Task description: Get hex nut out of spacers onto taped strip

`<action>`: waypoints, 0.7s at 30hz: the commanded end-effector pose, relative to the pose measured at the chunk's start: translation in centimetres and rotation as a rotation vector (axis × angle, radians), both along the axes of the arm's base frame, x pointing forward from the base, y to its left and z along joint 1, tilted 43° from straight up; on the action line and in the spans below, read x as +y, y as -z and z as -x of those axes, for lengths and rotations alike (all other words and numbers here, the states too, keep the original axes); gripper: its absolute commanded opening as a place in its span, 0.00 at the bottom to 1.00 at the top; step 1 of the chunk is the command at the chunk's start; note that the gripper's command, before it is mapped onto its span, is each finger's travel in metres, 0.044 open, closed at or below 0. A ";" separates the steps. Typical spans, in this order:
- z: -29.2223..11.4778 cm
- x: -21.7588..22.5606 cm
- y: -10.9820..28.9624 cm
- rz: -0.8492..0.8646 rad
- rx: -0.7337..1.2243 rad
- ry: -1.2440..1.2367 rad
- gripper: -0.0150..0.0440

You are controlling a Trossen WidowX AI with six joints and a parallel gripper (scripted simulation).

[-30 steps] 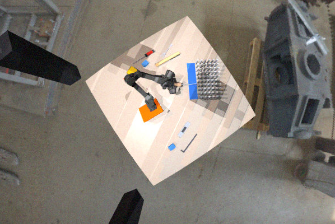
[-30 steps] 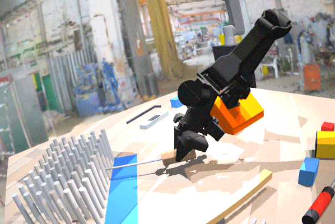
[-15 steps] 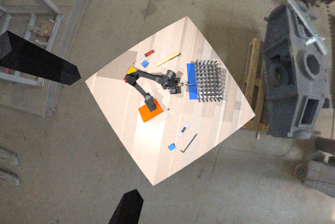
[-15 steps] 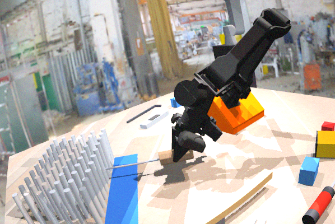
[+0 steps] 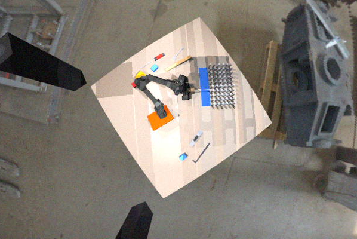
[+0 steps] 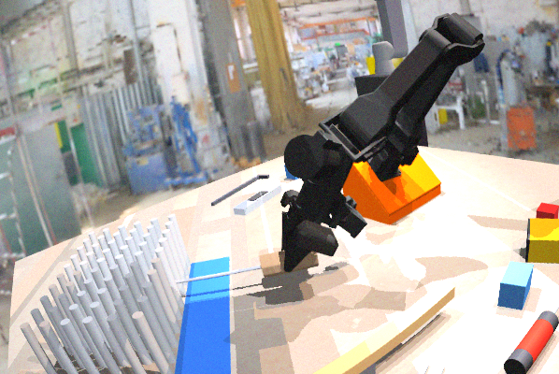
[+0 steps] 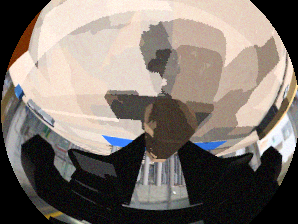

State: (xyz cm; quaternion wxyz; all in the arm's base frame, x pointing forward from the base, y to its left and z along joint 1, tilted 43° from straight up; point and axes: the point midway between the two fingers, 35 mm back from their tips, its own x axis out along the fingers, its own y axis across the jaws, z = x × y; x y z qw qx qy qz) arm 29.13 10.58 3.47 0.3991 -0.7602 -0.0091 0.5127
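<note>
My gripper [image 5: 191,90] [image 6: 290,266] is shut on the wooden handle [image 6: 271,263] [image 7: 171,127] of a thin-rod tool, low over the table in front of the taped strip. The tool's pale metal rod [image 5: 199,89] [image 6: 242,271] crosses above the blue taped strip [image 5: 204,77] [image 6: 205,327] [image 7: 116,141], with its shadow on the tape. Its visible end is at the front edge of the standing metal spacers [image 5: 221,86] [image 6: 145,329] [image 7: 159,172]; whether it touches one cannot be told. The visible spacers stand upright in dense rows. The hex nut cannot be made out in any view.
A wooden bar [image 5: 178,63] [image 6: 396,338], a red-handled screwdriver [image 5: 159,57] [image 6: 534,341] and a blue block [image 5: 154,67] [image 6: 513,294] lie on one side. A dark bent rod [image 5: 202,153] [image 6: 237,191] and grey bar [image 5: 193,141] lie on the other. An orange block [image 5: 154,122] is beneath the arm.
</note>
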 end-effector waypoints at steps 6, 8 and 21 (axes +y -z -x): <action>-0.7 -0.2 0.1 0.001 -0.006 -0.002 0.25; -0.8 -0.2 0.1 0.001 -0.006 -0.002 0.25; -1.5 -0.4 0.3 0.001 -0.007 -0.002 0.25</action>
